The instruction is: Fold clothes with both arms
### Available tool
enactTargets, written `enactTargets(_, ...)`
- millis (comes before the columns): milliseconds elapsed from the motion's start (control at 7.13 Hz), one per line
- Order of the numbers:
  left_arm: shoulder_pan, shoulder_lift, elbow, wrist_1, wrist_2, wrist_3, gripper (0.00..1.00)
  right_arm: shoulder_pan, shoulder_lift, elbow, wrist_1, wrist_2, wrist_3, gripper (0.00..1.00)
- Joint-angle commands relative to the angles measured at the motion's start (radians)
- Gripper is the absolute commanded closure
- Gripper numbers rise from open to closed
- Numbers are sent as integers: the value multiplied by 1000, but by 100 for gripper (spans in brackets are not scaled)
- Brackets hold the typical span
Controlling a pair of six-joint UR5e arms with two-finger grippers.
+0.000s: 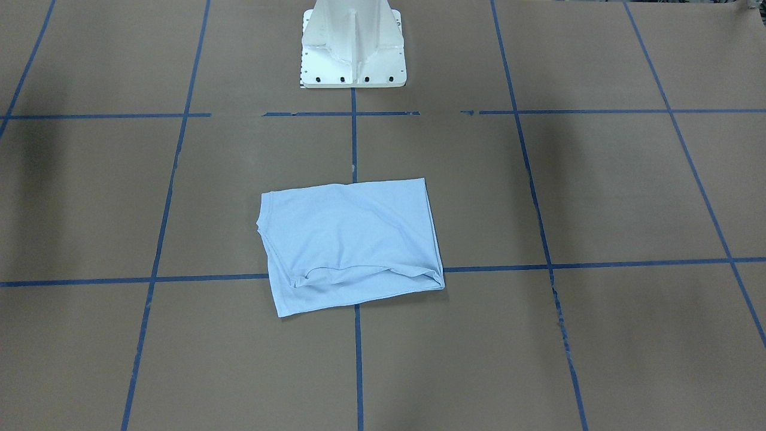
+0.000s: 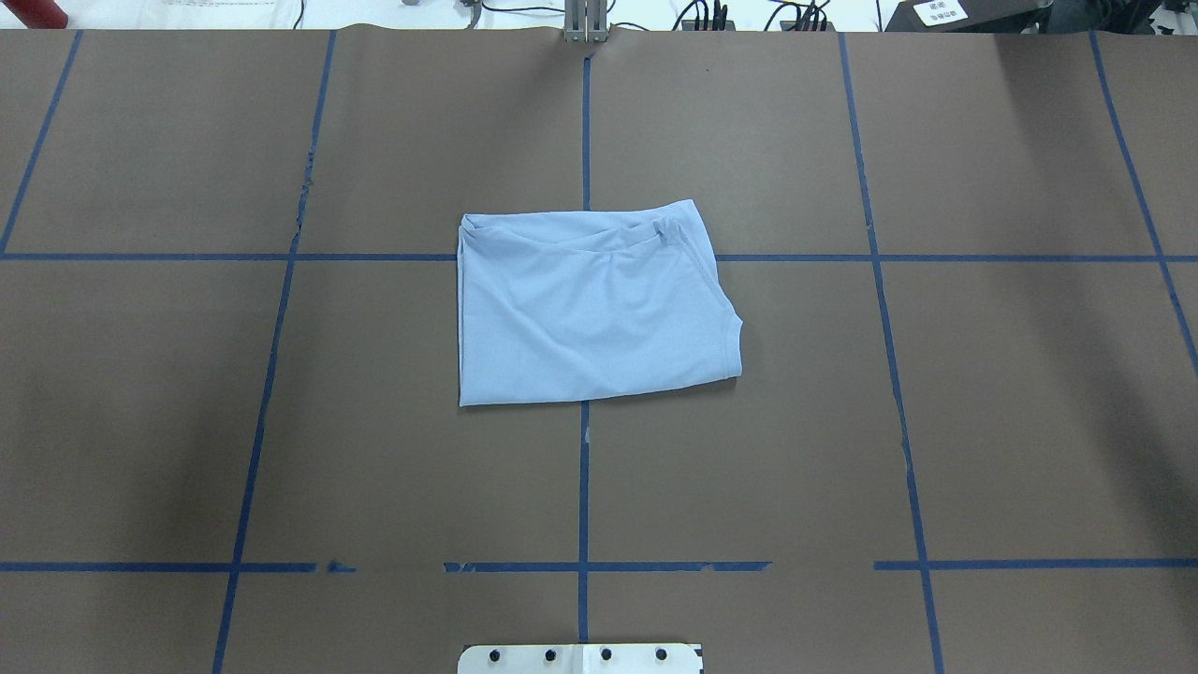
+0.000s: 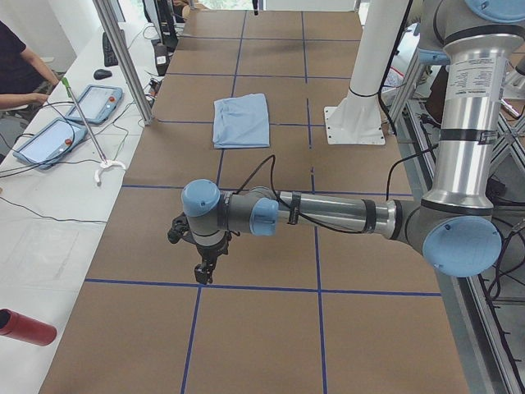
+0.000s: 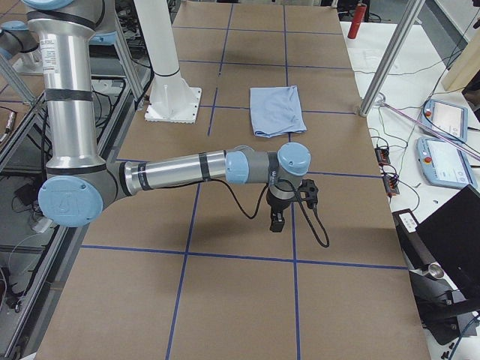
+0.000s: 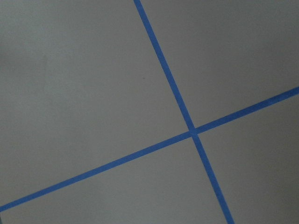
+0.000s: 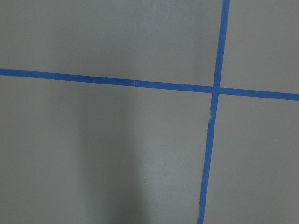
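The light blue T-shirt (image 2: 590,304) lies folded into a rough rectangle at the table's middle; it also shows in the front-facing view (image 1: 350,242), the left side view (image 3: 242,120) and the right side view (image 4: 276,110). Its chest print and neck label are hidden. My left gripper (image 3: 202,273) hangs over bare table far from the shirt, towards the table's left end. My right gripper (image 4: 277,223) hangs over bare table towards the right end. Both show only in the side views, so I cannot tell whether they are open or shut. Neither touches the shirt.
Brown table (image 2: 1011,402) carries a grid of blue tape lines (image 2: 583,487). The white pedestal base (image 1: 353,45) stands at the robot's edge. Tablets (image 3: 49,139), cables and an operator's arm (image 3: 20,100) are on the white bench beside the table. A red bottle (image 3: 25,327) lies there too.
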Motion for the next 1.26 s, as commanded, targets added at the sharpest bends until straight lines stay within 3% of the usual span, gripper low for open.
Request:
enactTargets(0,-4,25,-11,-1,-8,3,0,3,-29,-2,2,1,-7,0)
enactTargets(1121,-2,25,-10,-1,-5,0,0,69,-43,-63,37,-2,-67,0)
